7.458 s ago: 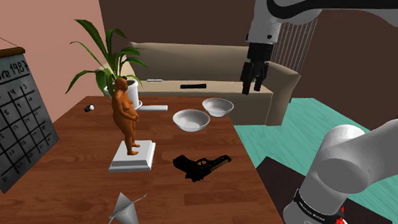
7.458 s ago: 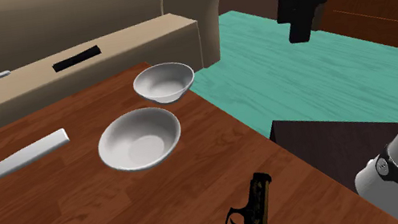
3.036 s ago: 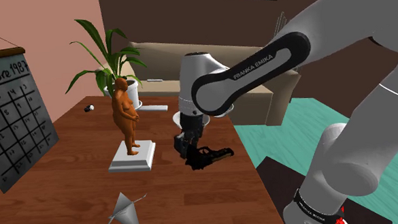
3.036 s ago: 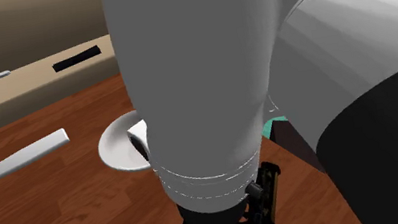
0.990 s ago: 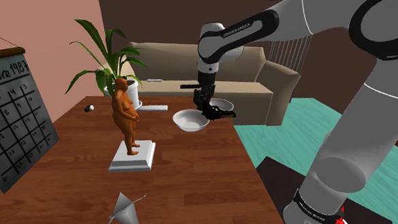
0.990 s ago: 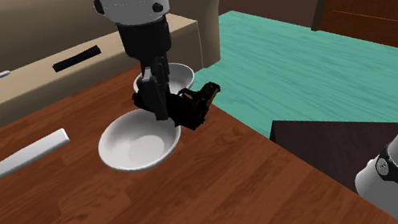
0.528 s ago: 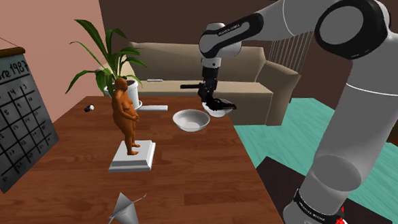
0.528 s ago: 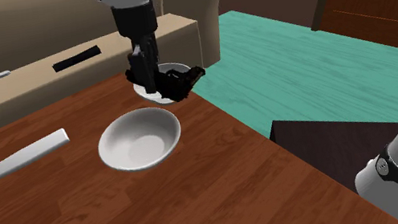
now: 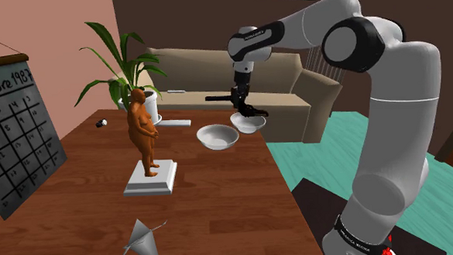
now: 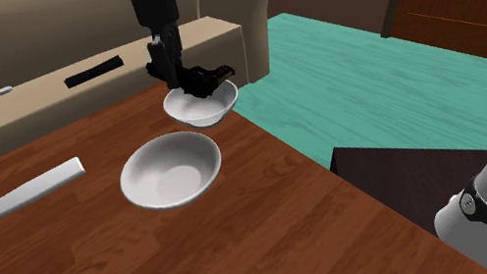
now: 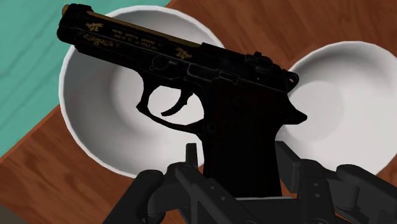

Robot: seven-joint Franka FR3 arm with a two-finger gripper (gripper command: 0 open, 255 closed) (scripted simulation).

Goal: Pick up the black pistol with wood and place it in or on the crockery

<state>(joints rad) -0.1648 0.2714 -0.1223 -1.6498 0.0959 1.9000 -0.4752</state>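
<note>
The hand (image 10: 172, 67) has carried the black pistol (image 10: 205, 75) on past the nearer white bowl (image 10: 169, 172) to hang just over the farther white bowl (image 10: 213, 111) — so only the release seems left. It is clamped tight on the grip. Two bowls stand on the counter (image 10: 275, 226); one pistol — aloft.

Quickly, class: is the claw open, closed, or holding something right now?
Claw: closed on the black pistol with gold engraving, held over a round white bowl.
</note>
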